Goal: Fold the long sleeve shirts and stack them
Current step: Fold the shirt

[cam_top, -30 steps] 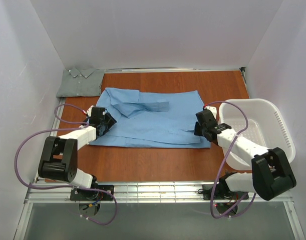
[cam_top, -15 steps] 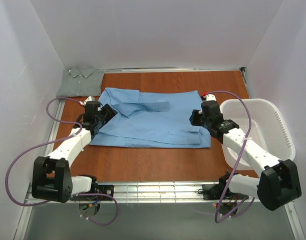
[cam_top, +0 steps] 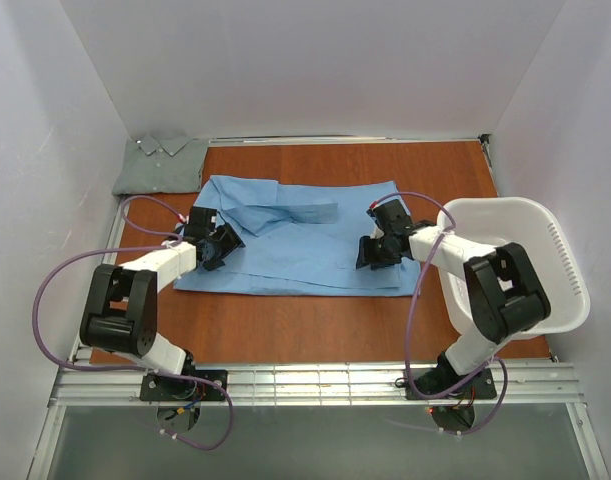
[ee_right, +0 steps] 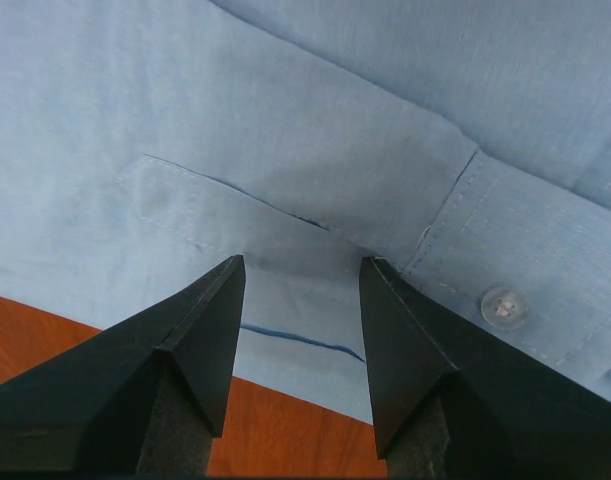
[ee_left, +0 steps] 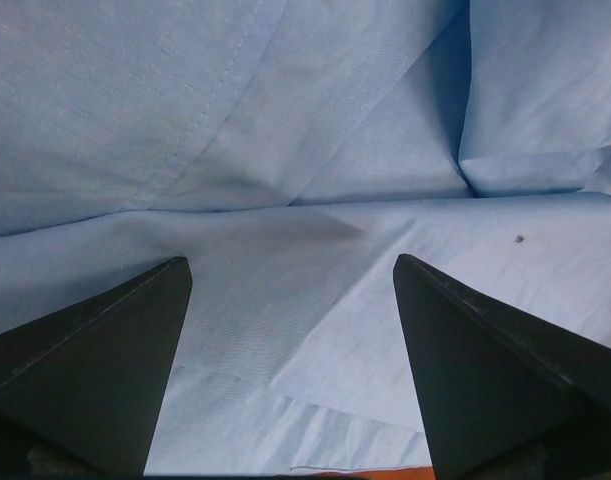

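Lying flat beneath both grippers, a light blue shirt [cam_top: 295,240] is spread across the middle of a reddish-brown worktop [cam_top: 315,325], with one sleeve folded over its body.

The left gripper [cam_top: 220,245] hangs low over the shirt's left edge. Its jaws stand wide apart with nothing between them. The left wrist view shows only smooth and creased blue cloth below the two dark fingers [ee_left: 105,360], with overlapping layers meeting in soft folds.

The right gripper [cam_top: 370,250] hangs low over the shirt's right side, near its front edge. Its jaws are parted to a moderate gap and grip nothing. In the right wrist view, blue cloth lies under that gap. A seam crosses just ahead of the fingertips, and a small pale button [ee_right: 501,306] sits on a stitched band just to the right of them. Bare worktop shows behind the fingertips, where the cloth ends.

Beyond the left gripper and further to its left, a folded grey-green shirt [cam_top: 160,165] lies in the far corner, collar up. To the right of the right gripper stands a white laundry basket [cam_top: 560,260].
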`<state>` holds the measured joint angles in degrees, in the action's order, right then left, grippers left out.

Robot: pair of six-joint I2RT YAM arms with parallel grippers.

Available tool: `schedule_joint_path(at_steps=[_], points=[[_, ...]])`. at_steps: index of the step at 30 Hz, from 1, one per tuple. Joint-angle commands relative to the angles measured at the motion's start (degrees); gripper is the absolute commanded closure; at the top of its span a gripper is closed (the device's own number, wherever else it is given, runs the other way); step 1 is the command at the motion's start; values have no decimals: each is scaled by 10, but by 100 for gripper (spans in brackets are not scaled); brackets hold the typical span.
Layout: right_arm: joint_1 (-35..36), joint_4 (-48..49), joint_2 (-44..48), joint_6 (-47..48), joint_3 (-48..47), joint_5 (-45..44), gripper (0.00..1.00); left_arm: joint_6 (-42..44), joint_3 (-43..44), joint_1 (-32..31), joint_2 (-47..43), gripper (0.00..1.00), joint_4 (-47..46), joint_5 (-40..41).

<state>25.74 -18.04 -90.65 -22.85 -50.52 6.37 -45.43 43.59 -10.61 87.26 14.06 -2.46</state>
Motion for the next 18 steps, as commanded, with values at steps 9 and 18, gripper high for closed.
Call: schedule_joint_path(at_steps=[9,18], points=[[25,-168,-4,92,69,8,58,-29,-107,5,-88,21,161,-21],[129,-229,116,48,173,43,58,-95,-161,8,-286,21,288,-84]])
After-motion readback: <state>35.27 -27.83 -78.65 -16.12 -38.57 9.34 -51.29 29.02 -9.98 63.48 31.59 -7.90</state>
